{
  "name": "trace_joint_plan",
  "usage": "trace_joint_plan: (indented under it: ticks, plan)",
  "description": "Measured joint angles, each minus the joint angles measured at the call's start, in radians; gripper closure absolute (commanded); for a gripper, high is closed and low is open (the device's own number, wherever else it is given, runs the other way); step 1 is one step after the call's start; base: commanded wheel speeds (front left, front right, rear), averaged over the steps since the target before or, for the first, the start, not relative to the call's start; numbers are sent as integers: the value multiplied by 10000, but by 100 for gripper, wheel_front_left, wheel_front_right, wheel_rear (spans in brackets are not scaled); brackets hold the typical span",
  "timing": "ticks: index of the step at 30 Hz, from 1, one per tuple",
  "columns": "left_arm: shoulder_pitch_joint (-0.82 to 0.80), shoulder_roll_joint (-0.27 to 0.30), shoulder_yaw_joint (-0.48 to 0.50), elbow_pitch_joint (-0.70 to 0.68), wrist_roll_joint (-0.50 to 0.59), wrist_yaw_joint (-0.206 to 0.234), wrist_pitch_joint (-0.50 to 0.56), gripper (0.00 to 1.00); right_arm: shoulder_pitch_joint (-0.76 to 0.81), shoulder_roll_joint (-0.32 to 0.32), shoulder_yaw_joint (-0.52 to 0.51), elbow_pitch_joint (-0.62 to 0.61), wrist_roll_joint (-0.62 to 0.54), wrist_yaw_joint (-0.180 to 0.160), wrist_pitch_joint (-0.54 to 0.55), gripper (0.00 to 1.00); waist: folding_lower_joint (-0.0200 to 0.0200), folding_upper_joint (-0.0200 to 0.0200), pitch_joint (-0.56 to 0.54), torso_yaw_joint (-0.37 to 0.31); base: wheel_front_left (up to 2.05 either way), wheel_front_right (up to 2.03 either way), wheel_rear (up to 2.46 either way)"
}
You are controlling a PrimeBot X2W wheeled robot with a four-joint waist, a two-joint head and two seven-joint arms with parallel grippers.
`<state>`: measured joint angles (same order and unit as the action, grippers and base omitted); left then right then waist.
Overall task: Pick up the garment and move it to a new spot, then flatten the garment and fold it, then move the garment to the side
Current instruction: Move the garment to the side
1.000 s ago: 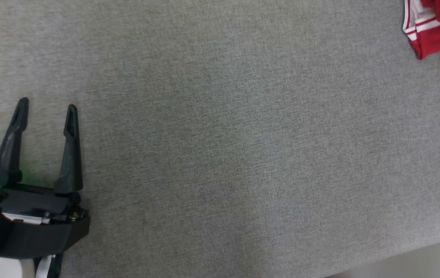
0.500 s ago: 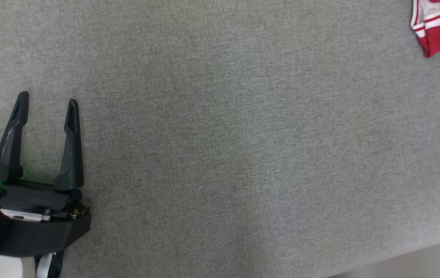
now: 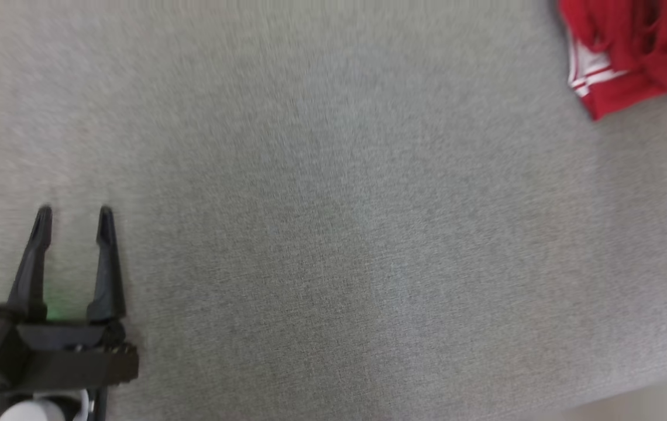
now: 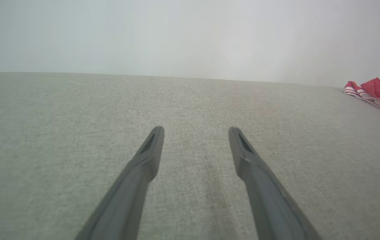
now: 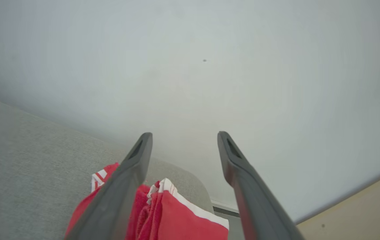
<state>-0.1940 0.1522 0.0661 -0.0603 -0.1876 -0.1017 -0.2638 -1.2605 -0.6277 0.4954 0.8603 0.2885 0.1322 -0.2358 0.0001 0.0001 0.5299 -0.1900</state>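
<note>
Grey surface [image 3: 333, 234]; garment [image 5: 176, 216] seemingly beneath right hand [image 5: 184, 134].

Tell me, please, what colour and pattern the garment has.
Red with white stripes along its edge; the garment shows best in the right wrist view.

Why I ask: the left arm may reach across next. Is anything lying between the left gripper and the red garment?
Nothing visible does. The left gripper is open at the near left, the garment lies crumpled at the far right, and bare grey surface stretches between them.
</note>
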Motion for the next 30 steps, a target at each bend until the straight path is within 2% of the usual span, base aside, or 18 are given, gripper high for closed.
trace_joint_plan:
  ticks: [6, 8, 15, 24, 30]
  plan:
    - [757, -217, 508, 238, -73, 63, 0, 0, 1671, 955, -696, -1197, 58, -2, -219, 0, -1, -1, -1090, 85, 0, 0, 0]
    - [1163, -320, 740, 341, -81, 107, 0, 0, 2834, 1521, -1195, -1939, -46, -2, -247, 0, -2, -1, -1649, 121, 0, 0, 0]
    - [1758, -570, 932, 554, -102, 132, 0, 0, 5875, 2635, -2397, -3871, -512, -2, -261, 0, -3, -2, -2853, 265, 0, 0, 0]
    - [2086, -738, 986, 897, -75, 88, -2, 0, 9014, 3638, -3030, -5544, -755, -2, -282, 0, -3, -2, -3932, 629, 0, 0, 0]
    - [2312, -821, 1028, 1118, -54, 59, 0, 0, 10483, 4268, -3461, -6282, -901, -2, -282, 0, -3, -2, -4403, 836, 0, 0, 0]
